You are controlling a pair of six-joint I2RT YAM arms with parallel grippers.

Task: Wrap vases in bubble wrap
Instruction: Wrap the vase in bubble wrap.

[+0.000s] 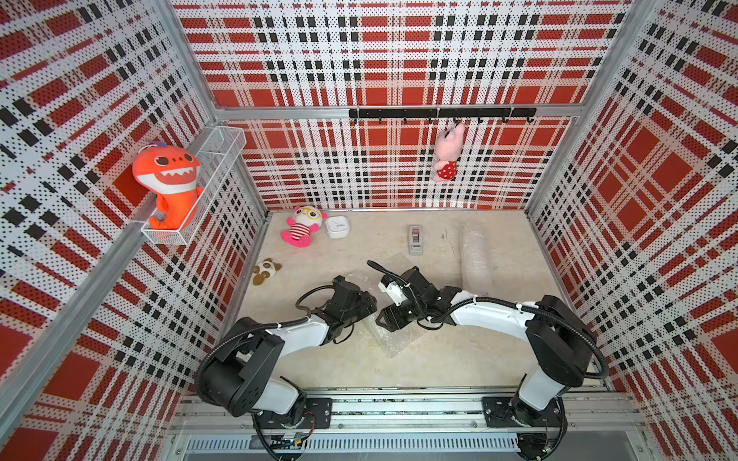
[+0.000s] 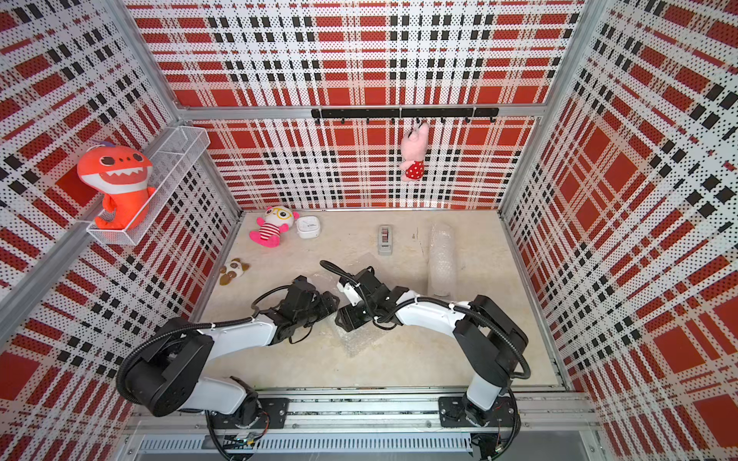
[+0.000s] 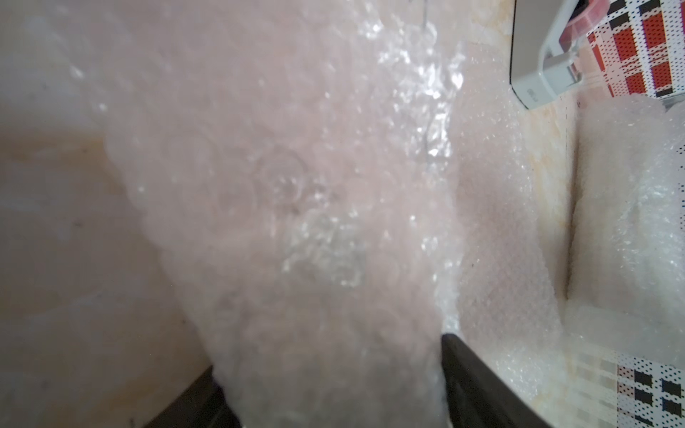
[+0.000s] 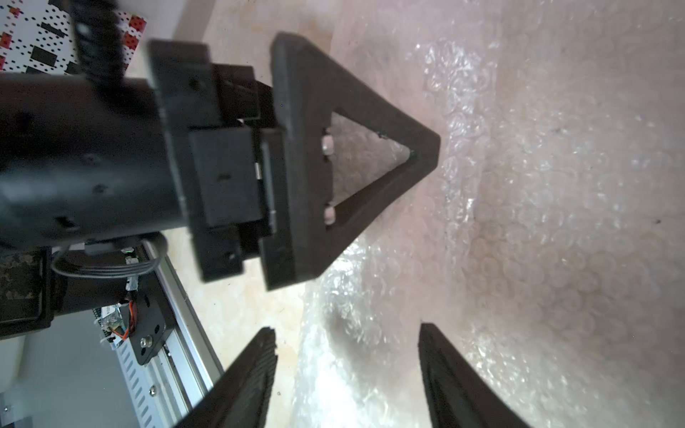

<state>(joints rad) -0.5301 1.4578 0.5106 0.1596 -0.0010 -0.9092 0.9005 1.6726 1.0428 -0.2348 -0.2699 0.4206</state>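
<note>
Perforated wall panels: red/white/black plaid. Stone-look tabletop: mottled beige. Plastic bubble wrap sheet: clear, bubble-dotted. Shark plush toy: orange.

Lab cell, plaid walls (aluminium frame)

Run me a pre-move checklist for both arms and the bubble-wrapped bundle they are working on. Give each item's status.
1. Jaws of the left gripper straddle the wrapped bundle: ok.
2. Those jaws grip it firmly: cannot tell.
3. Jaws of the right gripper stand open: ok.
4. Wrap fully rolled up: not ok; a loose sheet edge lies flat beside the bundle.
5. Whole vase covered: cannot tell; the blurred wrap hides it.
6. Tape dispenser stands free of both arms: ok.
</note>
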